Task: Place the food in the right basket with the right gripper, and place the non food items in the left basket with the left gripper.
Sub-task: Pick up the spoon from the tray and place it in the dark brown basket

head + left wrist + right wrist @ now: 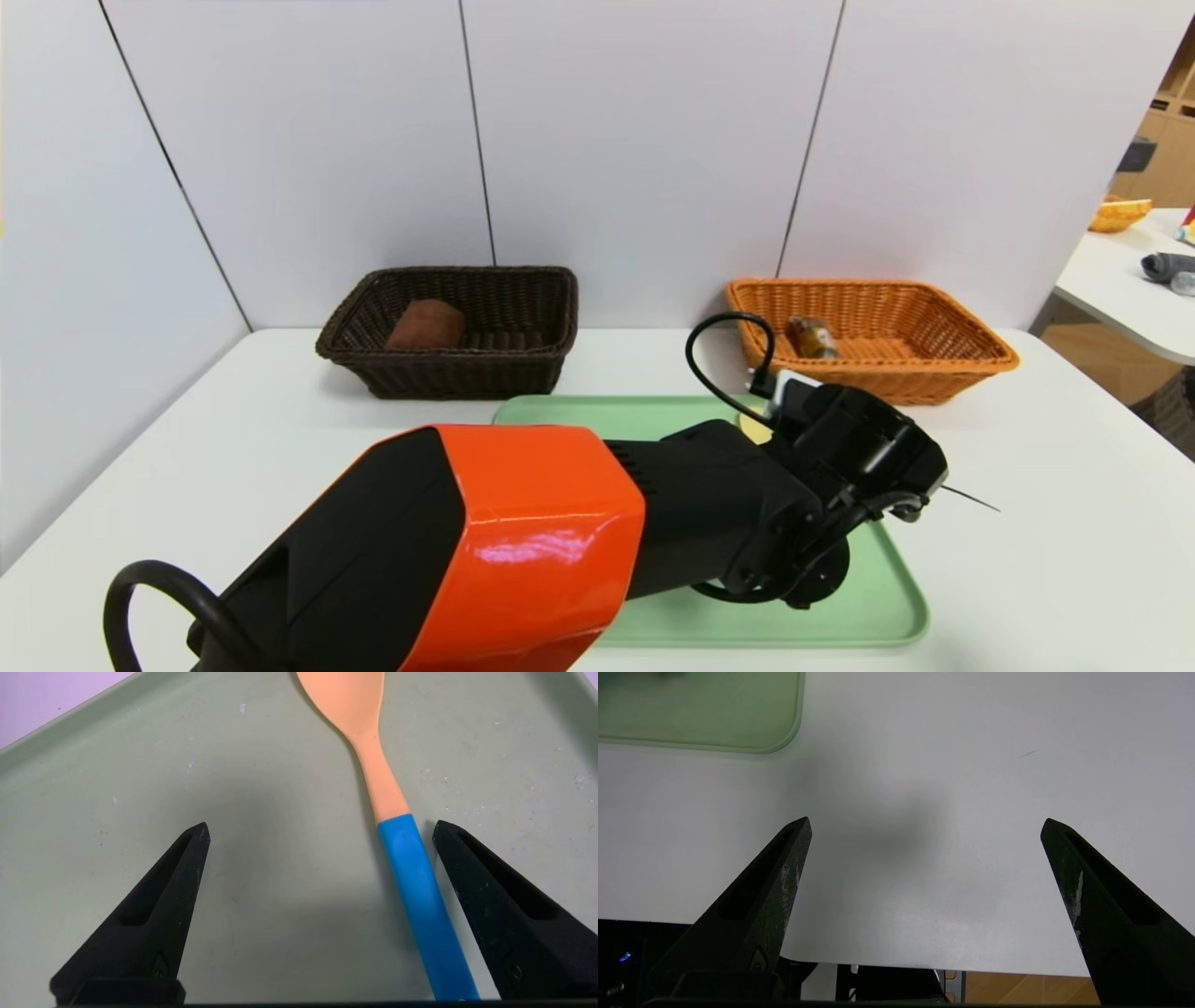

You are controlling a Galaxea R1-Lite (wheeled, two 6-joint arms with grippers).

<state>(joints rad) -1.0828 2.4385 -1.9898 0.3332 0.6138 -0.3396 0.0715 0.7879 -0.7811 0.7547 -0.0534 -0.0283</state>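
One spoon (397, 826) lies between the spread left claw (322, 833) tips; light, stiff, slippery, best pinched at its blue handle.

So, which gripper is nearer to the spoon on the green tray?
Left. The left gripper is open over the tray, with the spoon handle between its fingers. The right gripper is open above bare table, off the tray.
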